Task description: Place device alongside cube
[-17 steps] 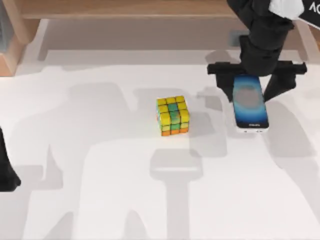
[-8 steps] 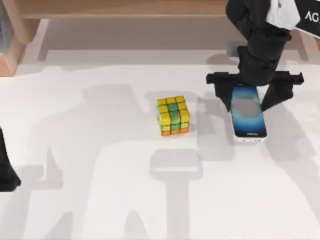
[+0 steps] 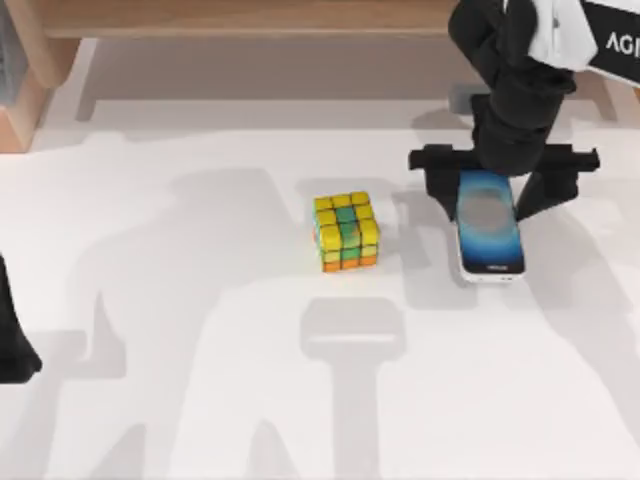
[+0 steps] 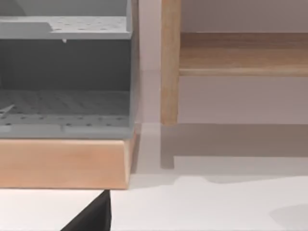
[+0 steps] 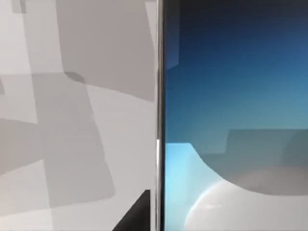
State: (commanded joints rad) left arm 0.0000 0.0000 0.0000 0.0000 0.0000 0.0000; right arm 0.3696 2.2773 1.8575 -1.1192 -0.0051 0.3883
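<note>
Two arms are sitting at the table (image 3: 200, 400), and going left to right the left arm (image 3: 12, 340) is parking at the table's left edge; I cannot tell its gripper's state. Next the cube (image 3: 346, 231) is resting on the table, to the left of the right gripper (image 3: 487, 183) and well apart from it. The right gripper is clamping the far end of the phone (image 3: 489, 224), its black fingers (image 3: 436, 175) pressing on the two long edges. The phone is hanging screen up, long axis running toward the near edge, and appears to be riding just above the table, judging by its shadow. In the right wrist view its screen (image 5: 236, 115) is showing beside bare table.

Judging from this, the carry is under way and the gap to the cube is not yet closing fully. Doing it well means keeping the phone level, sliding leftward slowly, stopping just beside the cube without nudging it, lowering flat, then releasing.
</note>
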